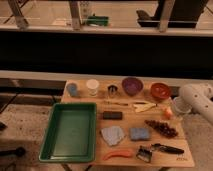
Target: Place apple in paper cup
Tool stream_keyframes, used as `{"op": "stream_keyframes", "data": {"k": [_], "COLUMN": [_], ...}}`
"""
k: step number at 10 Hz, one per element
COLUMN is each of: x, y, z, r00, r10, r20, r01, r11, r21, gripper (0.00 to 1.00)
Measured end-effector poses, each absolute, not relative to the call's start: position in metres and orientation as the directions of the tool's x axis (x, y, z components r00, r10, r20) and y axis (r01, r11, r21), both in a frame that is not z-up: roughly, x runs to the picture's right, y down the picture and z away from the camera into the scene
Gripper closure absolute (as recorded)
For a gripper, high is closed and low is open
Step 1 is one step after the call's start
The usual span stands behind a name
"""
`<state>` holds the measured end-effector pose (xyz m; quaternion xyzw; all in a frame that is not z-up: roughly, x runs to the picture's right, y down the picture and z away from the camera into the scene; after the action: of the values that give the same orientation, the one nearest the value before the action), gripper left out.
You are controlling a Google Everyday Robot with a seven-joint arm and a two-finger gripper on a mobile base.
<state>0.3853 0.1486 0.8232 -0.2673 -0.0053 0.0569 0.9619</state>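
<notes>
Wooden tabletop (127, 122) is carrying green rectangular tray (48, 135) at left. White arm (200, 100) is reaching in from right, cut off by frame edge; gripper (176, 106) is hanging at tabletop's right side, grip state can't be told. Paper cup (92, 86), white cylinder, is standing upright, back left. Small round orange apple (168, 113) is lying just beside gripper.
</notes>
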Motion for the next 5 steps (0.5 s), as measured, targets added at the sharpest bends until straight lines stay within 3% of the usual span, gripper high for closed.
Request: {"op": "stream_keyframes", "data": {"k": [5], "x": [0.380], "y": [0.127], "z": [0.820], "r00": [0.997], "r10": [0.037], "r20": [-0.064], "r01": [-0.062], "r11": [0.887], "r21": [-0.458], "gripper": [0.20]}}
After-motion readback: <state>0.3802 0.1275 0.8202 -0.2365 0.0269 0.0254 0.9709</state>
